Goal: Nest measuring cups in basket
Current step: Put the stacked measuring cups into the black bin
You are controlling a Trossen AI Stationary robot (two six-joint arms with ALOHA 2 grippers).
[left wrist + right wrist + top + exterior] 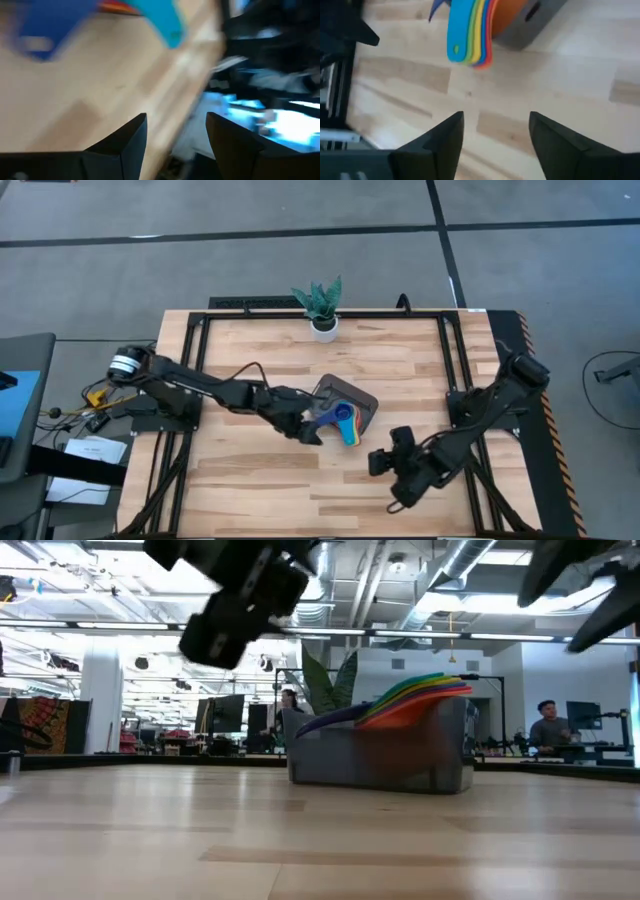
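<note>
The basket (362, 402) is sitting near the middle of the table (250, 480), and the cups (345, 423) are lying stacked inside it. Their handles are sticking out over the rim like a fan. The cup bowls are hiding behind the basket wall in the low view, so they cannot be counted there. The left hand (308, 432) is hanging just beside the basket, near the handles, with its fingers (125, 145) standing wide and holding nothing. Its wrist view is blurry, and blue shapes and a bit of red are showing at the edge. The right hand (385, 457) is hanging a little apart from the basket, also wide and holding nothing. A plant (320, 305) in a white pot is standing at the far edge.
</note>
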